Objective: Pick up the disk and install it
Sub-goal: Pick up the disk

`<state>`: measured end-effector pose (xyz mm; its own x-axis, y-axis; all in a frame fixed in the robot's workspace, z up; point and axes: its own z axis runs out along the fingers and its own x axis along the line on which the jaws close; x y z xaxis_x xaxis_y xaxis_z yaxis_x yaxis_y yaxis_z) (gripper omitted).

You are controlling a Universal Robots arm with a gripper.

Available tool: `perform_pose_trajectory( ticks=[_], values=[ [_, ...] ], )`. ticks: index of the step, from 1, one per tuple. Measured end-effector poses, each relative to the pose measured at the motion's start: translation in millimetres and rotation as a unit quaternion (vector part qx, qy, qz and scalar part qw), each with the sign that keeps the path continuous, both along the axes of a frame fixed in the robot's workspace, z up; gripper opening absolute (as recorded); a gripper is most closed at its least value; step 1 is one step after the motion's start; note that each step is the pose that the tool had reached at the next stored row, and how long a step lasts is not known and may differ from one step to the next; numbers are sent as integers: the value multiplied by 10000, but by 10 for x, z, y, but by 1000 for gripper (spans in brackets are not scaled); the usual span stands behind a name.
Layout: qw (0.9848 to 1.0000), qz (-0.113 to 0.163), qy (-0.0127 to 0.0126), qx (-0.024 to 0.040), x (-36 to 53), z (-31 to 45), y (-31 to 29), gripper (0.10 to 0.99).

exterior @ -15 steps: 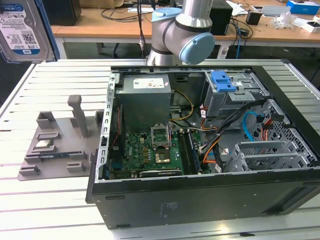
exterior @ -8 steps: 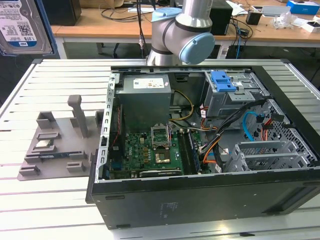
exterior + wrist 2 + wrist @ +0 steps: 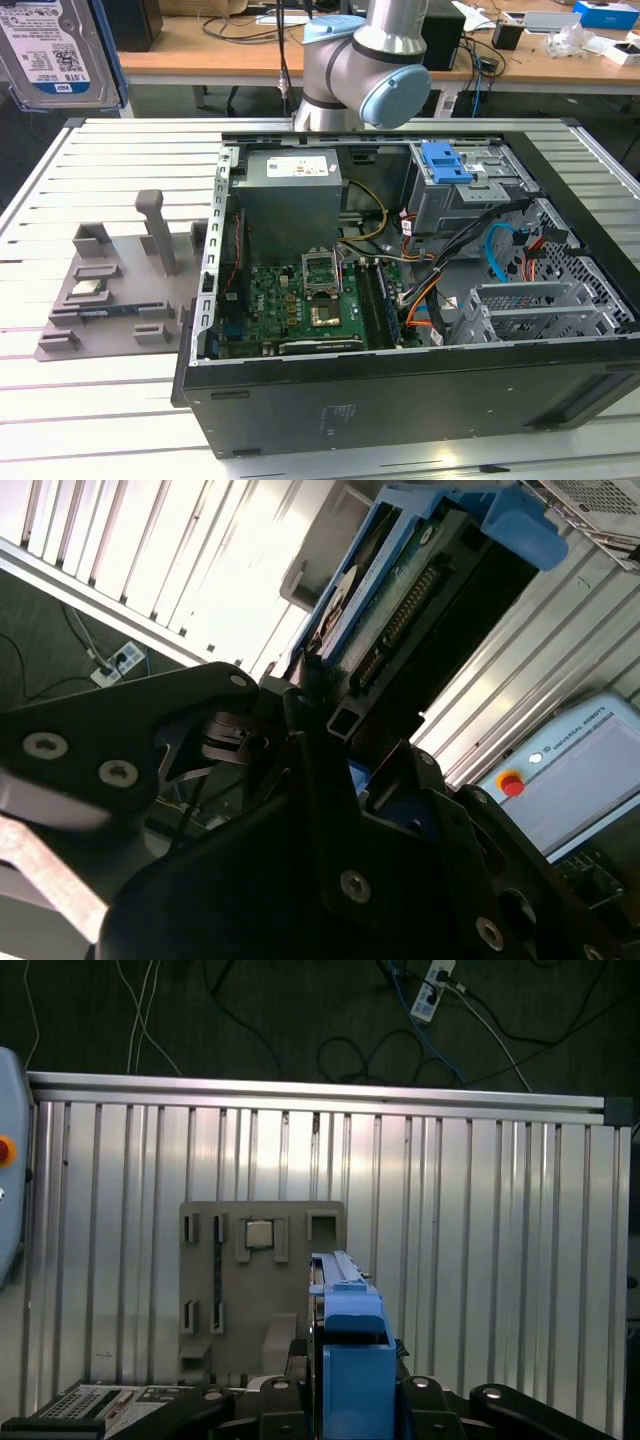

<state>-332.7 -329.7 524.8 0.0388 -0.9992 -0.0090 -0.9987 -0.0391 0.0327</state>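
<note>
Your black fingers [image 3: 318,780] pinch the flat silver blue-framed disk [image 3: 55,50]. It hangs over the ribbed metal desk [image 3: 500,1260].

Silver metal disk [image 3: 55,50] in blue plastic frame [image 3: 355,1360], ribbed metal table [image 3: 100,420], matt grey plastic holder [image 3: 110,290]

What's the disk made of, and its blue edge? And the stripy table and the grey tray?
The body of the disk looks like silvery metal, with a label that seems to be paper. Its blue frame looks like matte plastic, smooth and evenly coloured. The table is ribbed and shiny, so probably aluminium. The grey tray is dull and evenly grey, so likely plastic.
</note>
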Motion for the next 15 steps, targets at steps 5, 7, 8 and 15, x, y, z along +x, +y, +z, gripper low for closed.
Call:
perform_pose_trajectory(
  ticks=[5,7,8,15],
  values=[
    [10000,0,4,0,284,0,0,369],
    [10000,0,6,0,372,0,1,369],
    [10000,0,7,0,427,0,1,369],
    [10000,1,10,1,766,-1,1,369]
  ],
)
